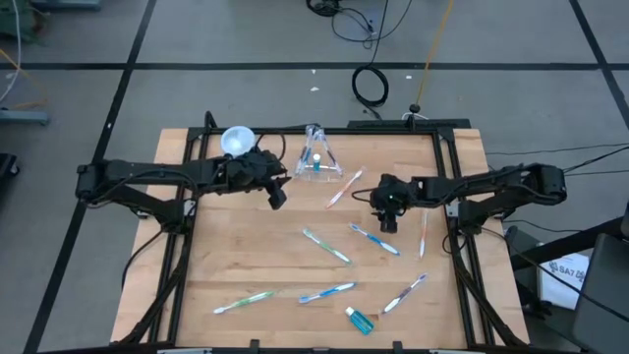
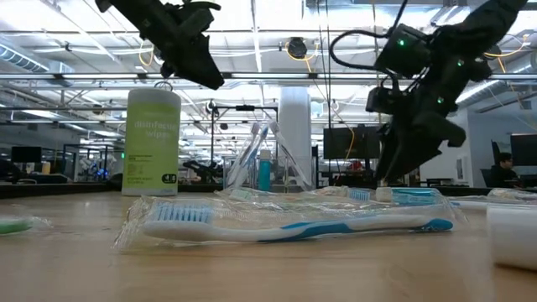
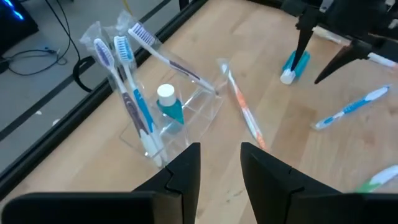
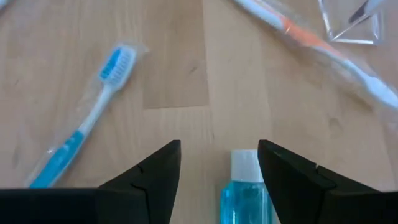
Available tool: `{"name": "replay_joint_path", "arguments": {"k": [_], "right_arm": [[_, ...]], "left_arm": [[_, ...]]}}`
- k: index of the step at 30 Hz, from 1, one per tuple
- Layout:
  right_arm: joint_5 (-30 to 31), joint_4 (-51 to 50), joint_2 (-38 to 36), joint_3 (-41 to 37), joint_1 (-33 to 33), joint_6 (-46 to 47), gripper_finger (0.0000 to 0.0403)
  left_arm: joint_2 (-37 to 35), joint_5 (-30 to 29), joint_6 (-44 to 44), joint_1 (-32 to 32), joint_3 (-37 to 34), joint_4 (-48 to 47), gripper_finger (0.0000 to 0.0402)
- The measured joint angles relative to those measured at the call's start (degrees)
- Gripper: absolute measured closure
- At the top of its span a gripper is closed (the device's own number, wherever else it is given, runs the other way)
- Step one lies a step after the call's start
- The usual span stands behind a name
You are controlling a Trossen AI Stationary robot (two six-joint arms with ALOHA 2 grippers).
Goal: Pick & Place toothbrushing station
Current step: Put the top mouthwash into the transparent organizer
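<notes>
I use the cup [image 1: 316, 157] as my landmark: it stands at the far edge of the table [image 1: 246, 256] with brushes [image 3: 127, 81] and a tube [image 3: 168, 102] inside. My left gripper [image 1: 278, 192] hovers just left of the cup, jaws spread and empty. My right gripper [image 4: 219, 163], right of the cup, is spread and empty, short of a second tube [image 4: 244, 190]. An orange brush [image 1: 342, 187] lies just beside the cup.

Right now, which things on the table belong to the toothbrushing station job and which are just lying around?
Job things:
clear cup, holding toothbrushes and a tube
loose toothbrushes, such as the blue one
blue tube beyond the right gripper's open fingers
second tube

Just lying about:
green canister
</notes>
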Motion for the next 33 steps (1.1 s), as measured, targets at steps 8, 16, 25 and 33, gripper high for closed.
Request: {"name": "replay_joint_path", "arguments": {"k": [8, 16, 25, 33], "right_arm": [[-0.25, 4.22, 1.55, -2.42, -3.69, 4.03, 0.0193], [-3.68, 4.21, 6.44, -2.28, -6.20, 4.22, 0.0193], [-4.78, 3.51, 7.28, -2.19, -6.41, 4.18, 0.0222], [-4.97, 3.13, 7.34, -2.23, -7.99, 6.61, 0.0283]], "left_arm": [[0.00, -0.07, 0.08, 0.20, 0.00, 2.49, 0.0282], [0.00, -0.09, 0.16, 0.24, 0.00, 4.98, 0.0282], [0.00, -0.09, 0.16, 0.24, 0.00, 4.73, 0.0282], [0.00, -0.09, 0.16, 0.22, 0.00, 4.74, 0.0282]]}}
